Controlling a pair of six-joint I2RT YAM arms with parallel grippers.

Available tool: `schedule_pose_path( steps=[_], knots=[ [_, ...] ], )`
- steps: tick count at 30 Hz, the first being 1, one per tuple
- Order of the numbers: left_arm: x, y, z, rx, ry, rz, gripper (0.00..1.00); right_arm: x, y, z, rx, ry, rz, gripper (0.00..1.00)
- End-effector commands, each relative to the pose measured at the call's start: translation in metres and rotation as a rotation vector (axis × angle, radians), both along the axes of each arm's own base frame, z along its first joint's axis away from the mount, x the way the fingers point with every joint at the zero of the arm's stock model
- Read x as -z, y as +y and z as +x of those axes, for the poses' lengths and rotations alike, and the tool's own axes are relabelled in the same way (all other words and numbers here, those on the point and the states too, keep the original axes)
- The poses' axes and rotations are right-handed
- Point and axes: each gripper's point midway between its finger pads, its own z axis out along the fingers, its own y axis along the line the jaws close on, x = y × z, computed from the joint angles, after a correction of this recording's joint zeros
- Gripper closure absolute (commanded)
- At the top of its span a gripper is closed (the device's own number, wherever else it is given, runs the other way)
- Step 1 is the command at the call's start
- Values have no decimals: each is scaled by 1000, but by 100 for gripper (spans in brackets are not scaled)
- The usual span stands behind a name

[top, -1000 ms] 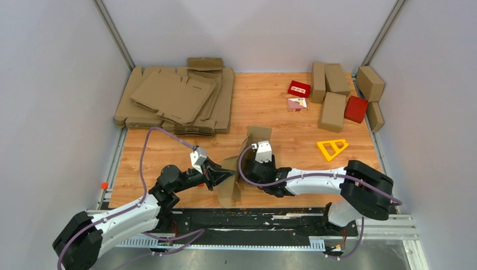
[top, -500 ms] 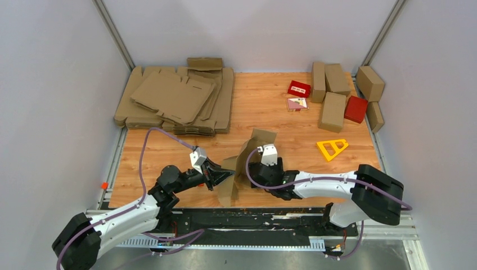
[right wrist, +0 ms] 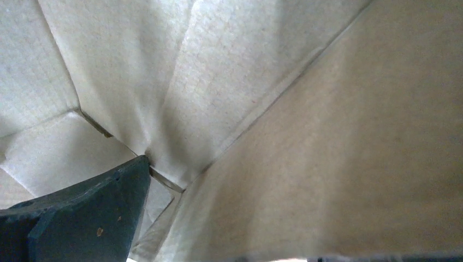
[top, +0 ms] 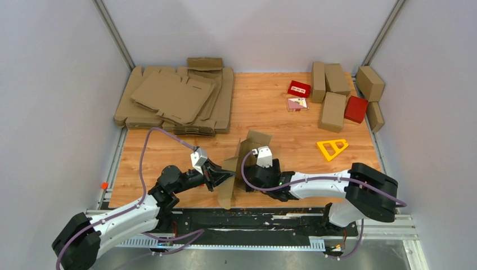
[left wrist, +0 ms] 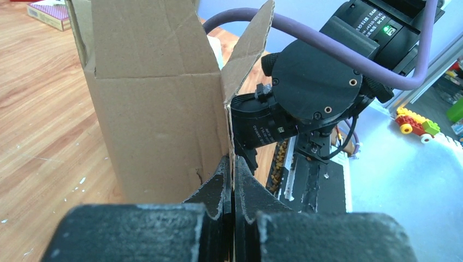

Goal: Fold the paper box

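— What is lying on the wooden surface [top: 281,121] between those grey walls?
— Five folded brown cartons [top: 332,111] are sitting in the far right corner. Two red boxes [top: 299,88] are lying among them, and one small pinkish box [top: 297,103] and one yellow triangle [top: 332,148] are lying nearer in. One stack of flat cardboard sheets [top: 174,98] is lying at the far left; I cannot count the sheets.
— And the paper box?
— One paper box [top: 226,194], half folded, is standing on edge near the front middle, between the two arms, with one flap leaning up and away.
— Is the left end effector holding it?
— Yes. The left end effector [left wrist: 232,185] is pinching a vertical edge of the box, its fingers pressing together on the cardboard, and the panels are rising just in front of it.
— And the right one?
— The right end effector [top: 252,171] is reaching into the box from the other side. Its wrist view is showing one dark finger [right wrist: 82,218] against an inner crease, with cardboard filling the rest. Its fingers are standing wide apart, not gripping.
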Motion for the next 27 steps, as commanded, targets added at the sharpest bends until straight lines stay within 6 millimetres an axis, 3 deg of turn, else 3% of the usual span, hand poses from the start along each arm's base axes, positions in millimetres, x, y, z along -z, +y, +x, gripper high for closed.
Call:
schedule_pose_path(
  steps=[1,8,18,27],
  knots=[
    [2,0,2,-10,-38,20,100,31,-14,-46,-139,186,-55,1],
    [2,0,2,-8,-39,20,100,23,-6,-49,-194,172,-7,0],
    [3,-1,2,-3,-40,24,100,30,-2,-47,-225,184,-104,0],
    [-3,1,2,-16,-62,0,100,-4,-4,-30,-161,96,-47,0]
  ],
)
